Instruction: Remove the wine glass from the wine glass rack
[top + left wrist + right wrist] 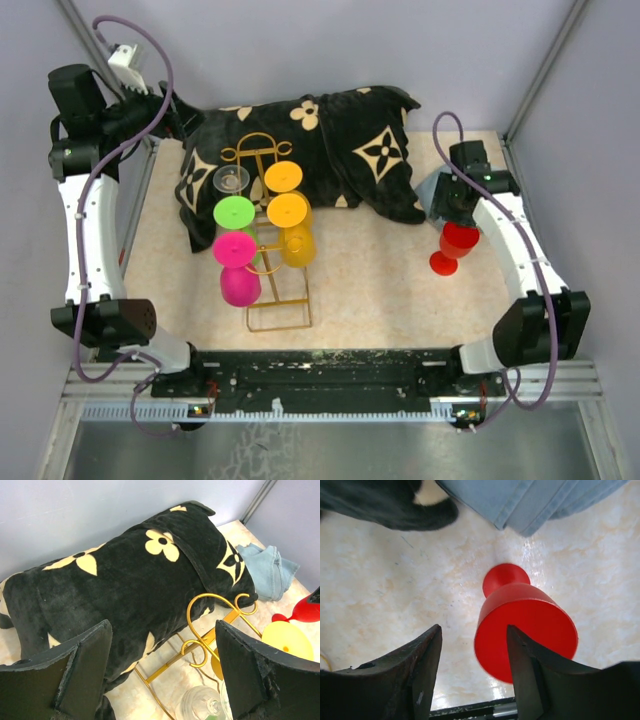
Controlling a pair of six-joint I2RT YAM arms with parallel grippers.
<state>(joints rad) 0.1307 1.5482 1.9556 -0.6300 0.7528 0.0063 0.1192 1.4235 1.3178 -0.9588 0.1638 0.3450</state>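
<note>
**Speckled tan table with a red glass off the rack**

Speckled tan table top fills the floor of a grey-walled box, and we see two arms over it.

We look first at the right gripper. Its two dark fingers are apart. The red plastic wine glass sits below them. We see a gap between one finger and the glass. The other finger hides the edge of the glass, so we cannot tell if they touch. The glass stands straight. It is at the right side of the table, well apart from the rack. Just behind it lies a crumpled light blue cloth.

The left gripper is at the far left corner. Its fingers are spread wide and hold nothing. It looks down on a black fuzzy cloth with cream flowers.

The thin gold wire wine glass rack stands left of the middle of the table, with its curly end against the black cloth. In its left row we see a clear glass, a green glass and a pink glass. In its right row are two orange-yellow glasses.
</note>
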